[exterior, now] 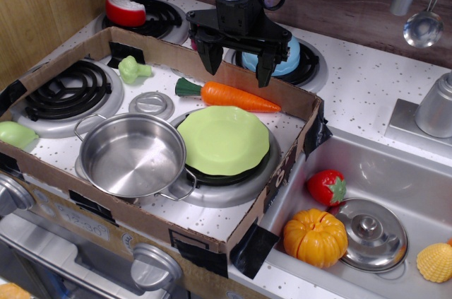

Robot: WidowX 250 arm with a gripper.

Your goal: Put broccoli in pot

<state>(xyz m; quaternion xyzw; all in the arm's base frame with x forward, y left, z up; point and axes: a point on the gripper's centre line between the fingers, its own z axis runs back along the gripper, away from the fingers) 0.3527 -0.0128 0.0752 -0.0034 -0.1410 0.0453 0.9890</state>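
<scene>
The pincer (237, 69) hangs above the back edge of the cardboard box (212, 232), its two dark fingers (210, 59) spread wide apart and pointing down. Nothing sits between them and they touch nothing; it is released and empty. Below and just in front of it lies a toy carrot (236, 96).

The broccoli (133, 68) lies on the speckled desk (367, 80) inside the box, near its back left wall, between the left coil burner (67, 90) and the carrot. It lies on its side: the lumpy head is toward the left, the short stalk points right, so its long axis runs roughly left to right, slightly tilted. It is well apart from the pincer.

The pot (133, 155) stands upright and empty at the front of the box, a wire loop handle showing at each side. Its right rim is just beside a flat green plate (223, 140) that rests on the right burner. A small round steel knob cap (151, 104) lies between the broccoli and the pot.

A pale green rounded vegetable (15, 133) sits at the box's left edge. In the sink (395, 172) at right lie a strawberry (326, 187), an orange pumpkin (315, 237) and a steel lid (371, 234).
</scene>
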